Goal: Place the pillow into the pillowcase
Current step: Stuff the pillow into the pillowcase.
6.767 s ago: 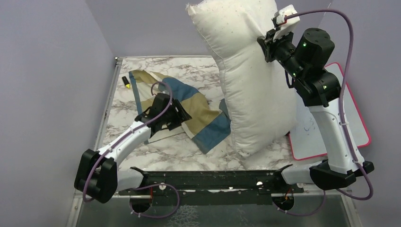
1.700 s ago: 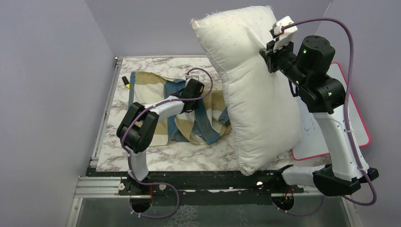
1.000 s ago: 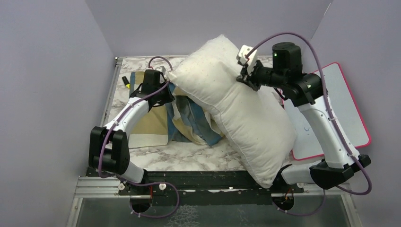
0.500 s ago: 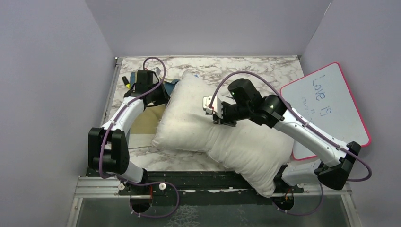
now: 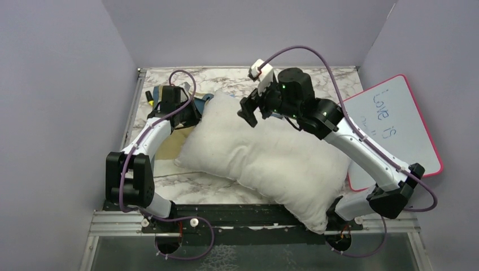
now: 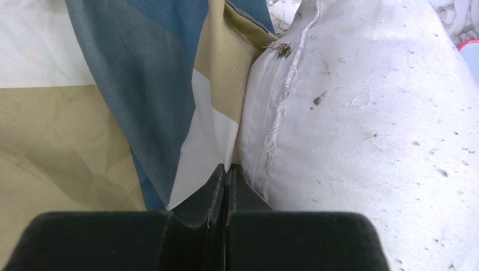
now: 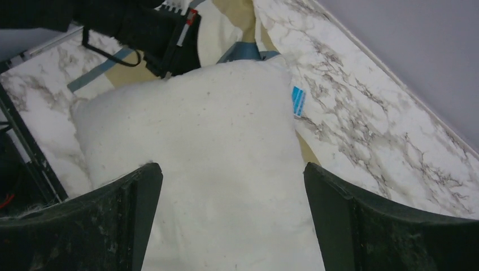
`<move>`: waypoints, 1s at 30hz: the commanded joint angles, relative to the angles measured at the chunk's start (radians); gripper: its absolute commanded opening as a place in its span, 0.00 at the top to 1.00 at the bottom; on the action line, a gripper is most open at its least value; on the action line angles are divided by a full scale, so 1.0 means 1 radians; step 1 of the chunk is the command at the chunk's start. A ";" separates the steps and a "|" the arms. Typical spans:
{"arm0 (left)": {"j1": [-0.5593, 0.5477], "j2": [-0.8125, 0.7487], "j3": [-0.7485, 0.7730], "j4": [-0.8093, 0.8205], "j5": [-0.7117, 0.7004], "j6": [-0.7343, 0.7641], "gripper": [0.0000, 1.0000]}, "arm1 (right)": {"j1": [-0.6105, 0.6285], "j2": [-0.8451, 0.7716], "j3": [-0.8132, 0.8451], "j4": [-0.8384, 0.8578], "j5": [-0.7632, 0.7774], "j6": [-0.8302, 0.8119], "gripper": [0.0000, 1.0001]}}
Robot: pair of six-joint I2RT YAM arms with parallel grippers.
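Off-white pillow (image 5: 265,158), just dropped, covers pillowcase (image 5: 169,148) at bench's (image 5: 333,79) left edge; right gripper (image 7: 229,166) spread; left gripper (image 6: 226,169) pinches pillowcase; insertion unstarted.

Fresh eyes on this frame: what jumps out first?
The big off-white pillow sprawls diagonally across the marble table, hiding most of the pillowcase, which peeks out at its far-left corner. There the left tool is pinched shut on the pillowcase's edge, while the right tool hovers wide open above the pillow, holding nothing. A pink-rimmed whiteboard with handwriting sits at the right edge.
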 commanded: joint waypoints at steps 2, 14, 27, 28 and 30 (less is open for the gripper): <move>-0.003 -0.014 -0.015 0.030 0.039 -0.016 1.00 | -0.103 0.092 0.003 -0.007 -0.050 0.054 0.00; 0.030 -0.039 0.009 -0.039 -0.038 -0.028 1.00 | -0.063 0.237 -0.202 0.073 -0.249 -0.149 0.22; 0.039 -0.065 -0.079 -0.018 -0.017 -0.051 1.00 | 0.000 0.195 0.185 -0.166 0.194 -0.409 1.00; 0.038 -0.064 -0.082 -0.018 -0.022 -0.047 1.00 | 0.001 0.174 0.187 -0.171 0.246 -0.433 1.00; 0.039 -0.064 -0.088 -0.018 -0.036 -0.042 1.00 | 0.001 0.132 0.190 -0.173 0.329 -0.480 1.00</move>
